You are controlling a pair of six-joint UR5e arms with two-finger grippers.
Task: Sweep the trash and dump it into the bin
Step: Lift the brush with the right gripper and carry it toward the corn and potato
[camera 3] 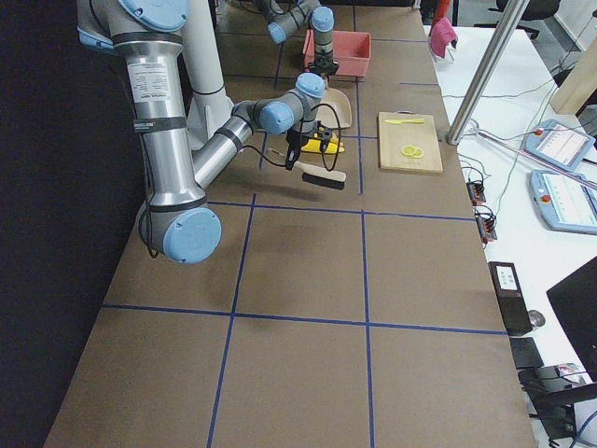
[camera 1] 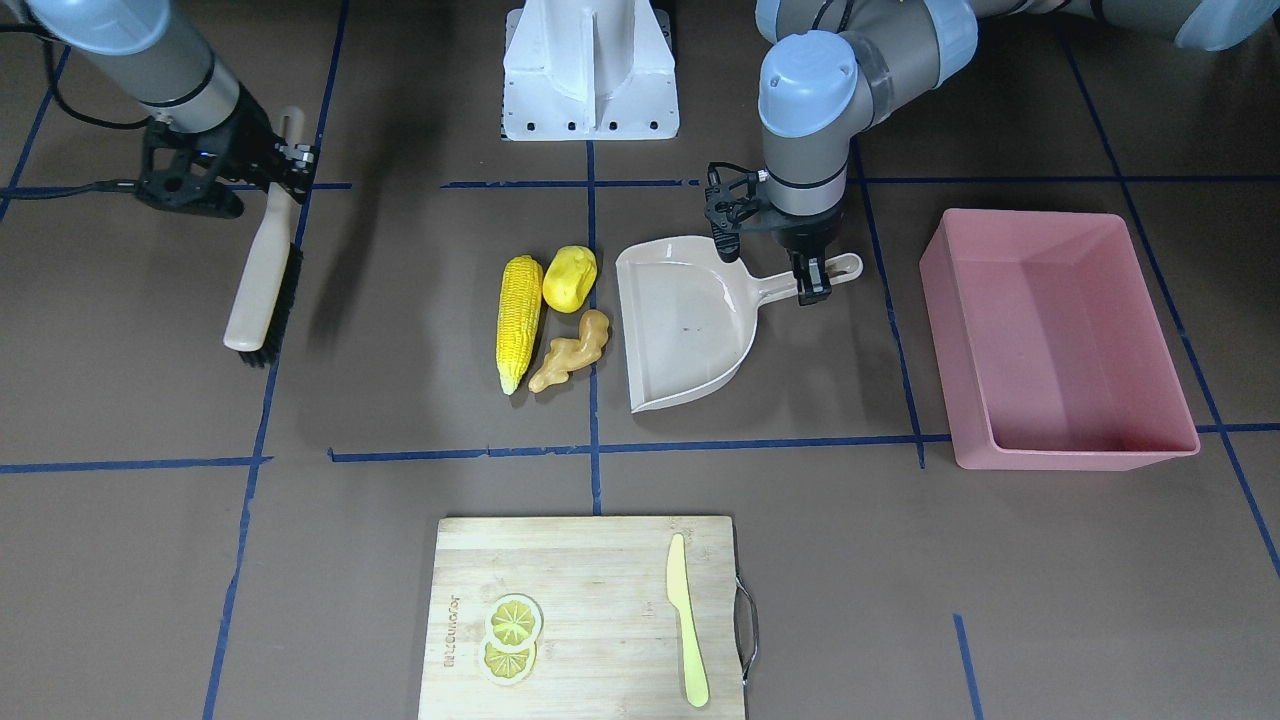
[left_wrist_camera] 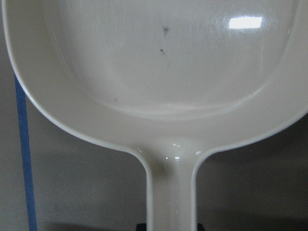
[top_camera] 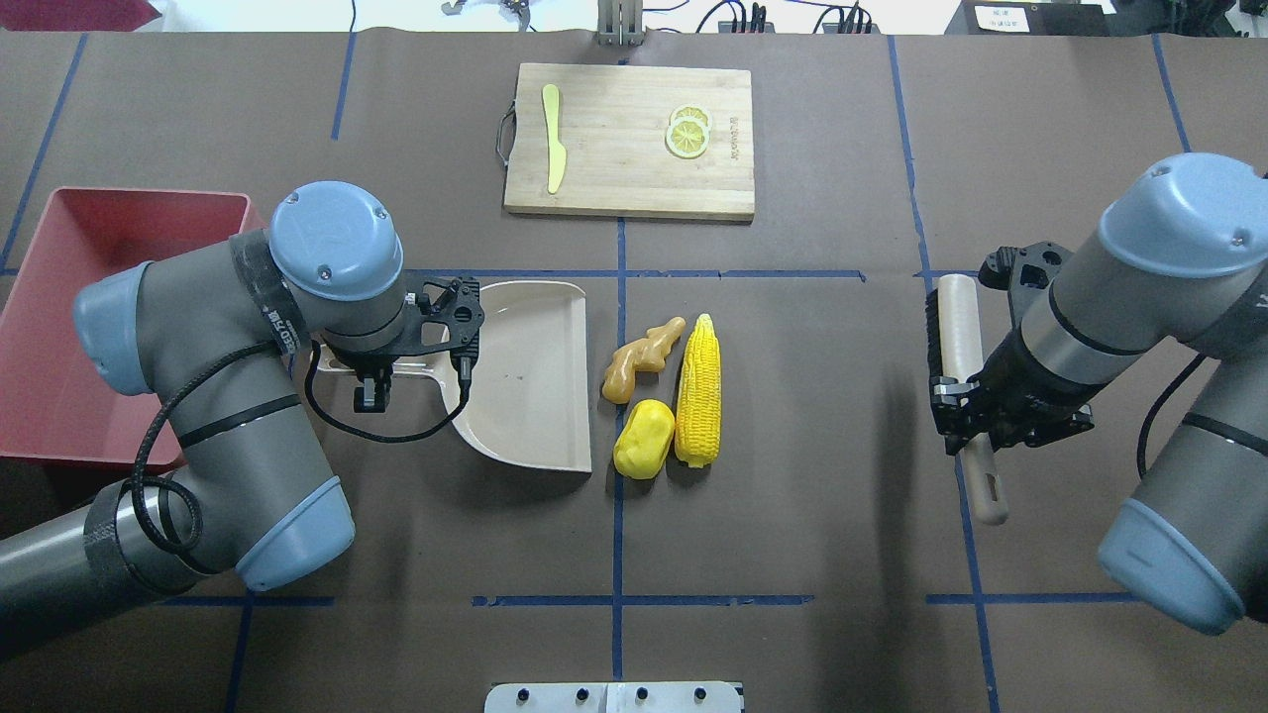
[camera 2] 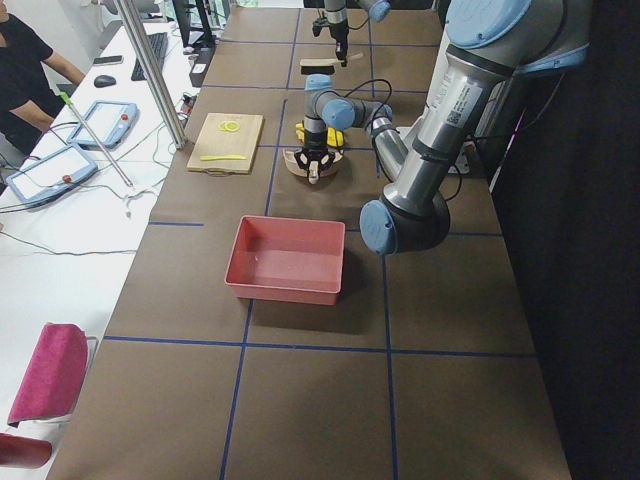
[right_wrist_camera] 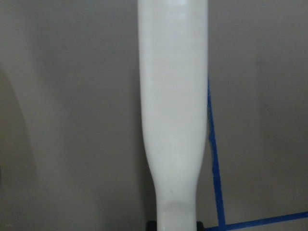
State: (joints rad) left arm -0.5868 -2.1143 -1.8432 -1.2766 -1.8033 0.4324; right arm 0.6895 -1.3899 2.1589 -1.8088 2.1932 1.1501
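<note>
The corn cob (camera 1: pixel 519 322), the yellow potato lump (camera 1: pixel 570 278) and the ginger root (camera 1: pixel 572 350) lie together on the table, just off the open mouth of the beige dustpan (camera 1: pixel 690 320). My left gripper (camera 1: pixel 812 280) is shut on the dustpan's handle; the pan (left_wrist_camera: pixel 163 72) is empty. The pink bin (camera 1: pixel 960 360) stands empty beyond the dustpan, on my left. My right gripper (camera 1: pixel 290 160) is shut on the handle of a white brush (camera 1: pixel 262 290), held above the table well to the right of the trash (top_camera: pixel 698 391).
A wooden cutting board (camera 1: pixel 580 600) with lemon slices (camera 1: pixel 512 635) and a pale yellow knife (camera 1: pixel 687 620) lies at the far side of the table. The robot's white base (camera 1: pixel 590 70) is at the near edge. An operator (camera 2: pixel 20 70) sits beyond the table.
</note>
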